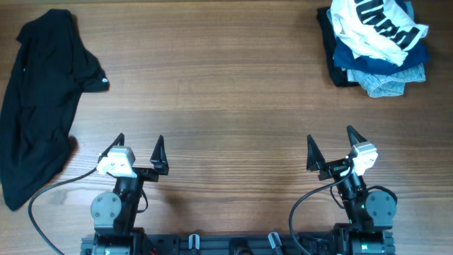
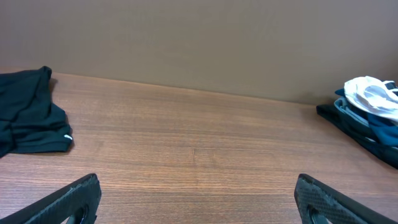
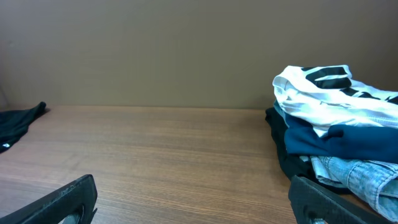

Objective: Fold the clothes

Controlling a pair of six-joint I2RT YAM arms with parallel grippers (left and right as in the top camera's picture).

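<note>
The shirt (image 1: 39, 106) lies bunched and unfolded down the left side of the overhead frame, from the upper left corner to the lower left. The left claw (image 1: 139, 144) sits just to its right, near the bottom edge, close to the shirt's lower part but not touching it. Its jaws are spread wide with nothing between them. The right claw (image 1: 330, 140), at lower right, is well apart from the shirt, also spread and empty.

The shirt's folds hide the outline of its sleeves, and its left side runs to the frame edge. The left wrist view shows only part of it, at the left edge, with a white mark (image 2: 67, 137) too small to read. The right wrist view shows only a dark sliver at far left.

A pile (image 1: 379, 74) of garments sits at upper right, topped by a white top (image 1: 382, 25) whose black lettering is crumpled and unreadable. The table (image 1: 226, 85) is brown wood grain. A plain brownish wall (image 2: 199, 37) stands behind it.
</note>
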